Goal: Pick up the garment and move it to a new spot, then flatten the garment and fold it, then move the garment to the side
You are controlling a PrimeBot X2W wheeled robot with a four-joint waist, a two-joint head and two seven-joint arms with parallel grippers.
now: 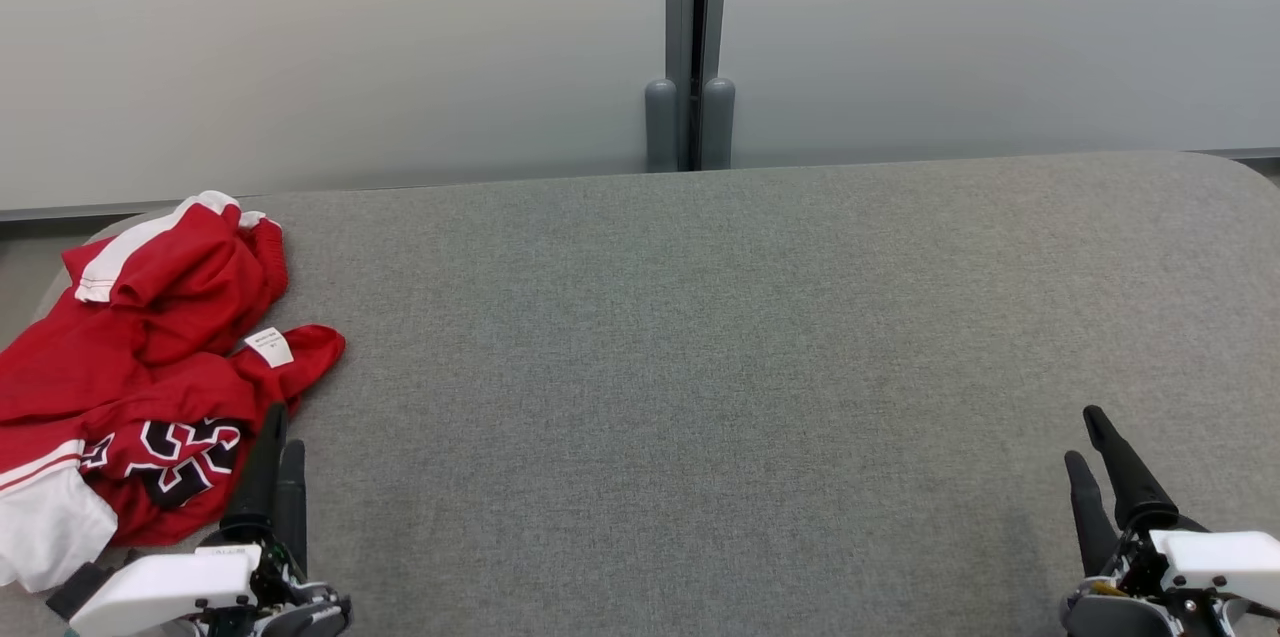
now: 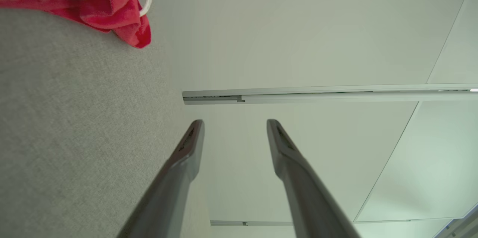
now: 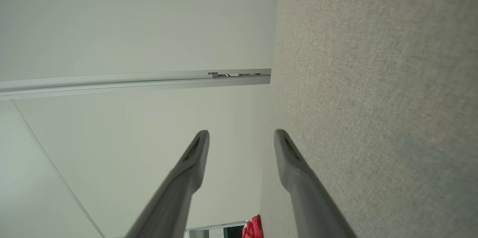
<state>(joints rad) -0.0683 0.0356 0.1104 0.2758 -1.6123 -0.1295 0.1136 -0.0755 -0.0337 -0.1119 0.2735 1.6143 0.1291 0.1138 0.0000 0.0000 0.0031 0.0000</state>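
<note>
You have a wide grey cloth-covered table (image 1: 700,367) in front of you, running back to pale wall panels that meet at a dark post (image 1: 690,47). Most of the tabletop is bare.

The garment (image 1: 150,367) is a crumpled red heap with white stripes and black-and-white lettering. It sits at the table's left end and runs off the left edge of the head view. Its long axis runs roughly near to far along that end, with the lettered part nearest you and a white-striped fold farthest away.

Your left gripper (image 1: 284,432) is low at the near left, just beside the heap's near right edge. Its jaws stand apart with nothing between them. The cloth lies to the left of those jaws and a little ahead; the left wrist view puts the red fabric off to one side of the fingers, not between them. In the head view the fingertips overlap the cloth's edge, so you cannot be sure from there whether they touch it.

Your right gripper (image 1: 1085,437) is at the near right, well apart from the garment. It is likewise spread and holds nothing, so the left arm is plainly the nearer one for the pick.

A small white label (image 1: 268,348) shows on the fold that juts right, just ahead of the left fingers.
</note>
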